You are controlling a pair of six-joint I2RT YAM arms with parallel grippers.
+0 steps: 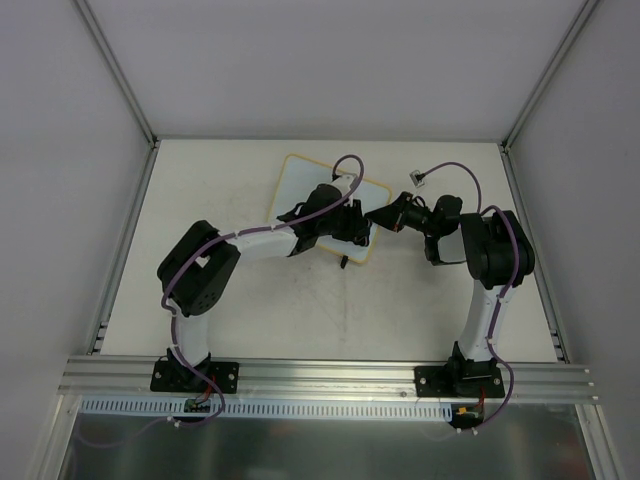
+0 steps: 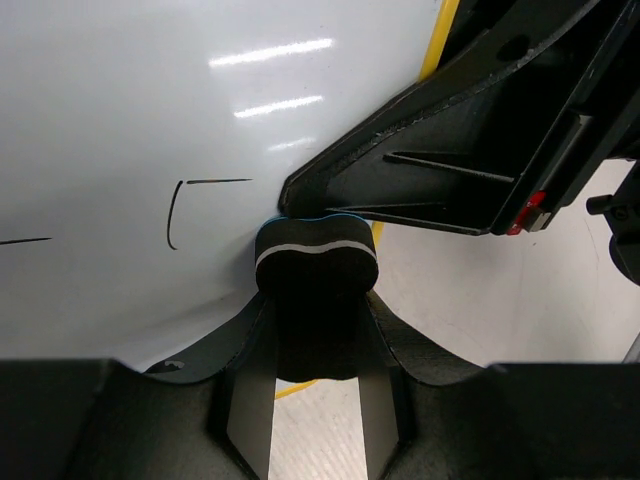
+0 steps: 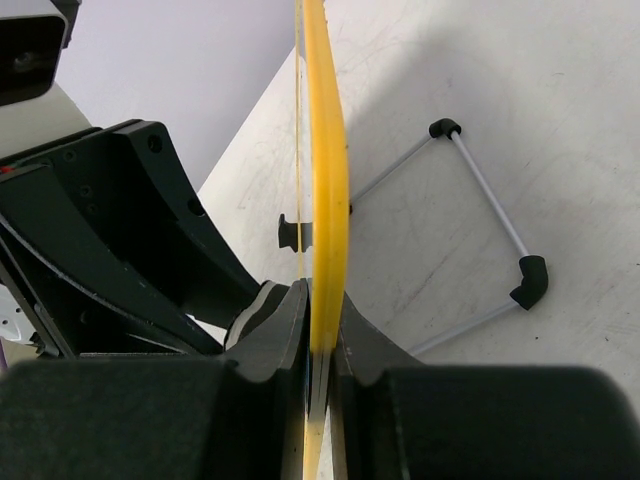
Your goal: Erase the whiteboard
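Observation:
The whiteboard [image 1: 303, 182], white with a thin yellow frame, stands tilted at the back middle of the table. My right gripper [image 1: 379, 217] is shut on its right edge; in the right wrist view the yellow frame [image 3: 328, 170] runs straight between the jaws of the right gripper [image 3: 322, 300]. My left gripper [image 2: 316, 305] is shut on a dark eraser block [image 2: 316, 262] with a pale stripe, pressed against the board face [image 2: 120, 110] near its right edge. Thin dark pen strokes [image 2: 172, 215] remain left of the eraser. The left gripper [image 1: 352, 228] covers the board's lower right part.
A grey wire stand with black corner pieces [image 3: 492, 205] lies on the table behind the board. A black clip foot [image 3: 290, 233] sits on the board's lower edge. The right arm's fingers [image 2: 450, 160] fill the upper right of the left wrist view. Aluminium posts frame the table.

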